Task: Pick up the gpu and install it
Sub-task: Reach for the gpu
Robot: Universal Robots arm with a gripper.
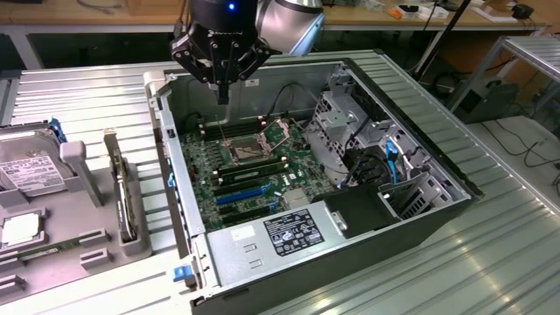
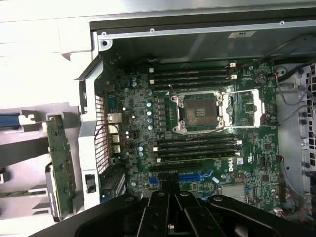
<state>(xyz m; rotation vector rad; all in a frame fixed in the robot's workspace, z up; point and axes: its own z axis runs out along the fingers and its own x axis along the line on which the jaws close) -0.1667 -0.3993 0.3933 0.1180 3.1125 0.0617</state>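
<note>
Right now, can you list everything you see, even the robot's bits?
computer case: one, black and grey, open, centre.
motherboard: one, green, inside the case.
hard drive: one, silver with white label, exterior view's left.
gpu: one, dark with silver bracket, on edge in the grey rack beside the case.
memory stick: one, thin green, lying in the rack.
claw: one, black, shut and empty, above the motherboard.

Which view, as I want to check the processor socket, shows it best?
The wrist view: it looks straight down on the processor socket, unobstructed. The exterior view shows it slanted and smaller, inside the case.
</note>
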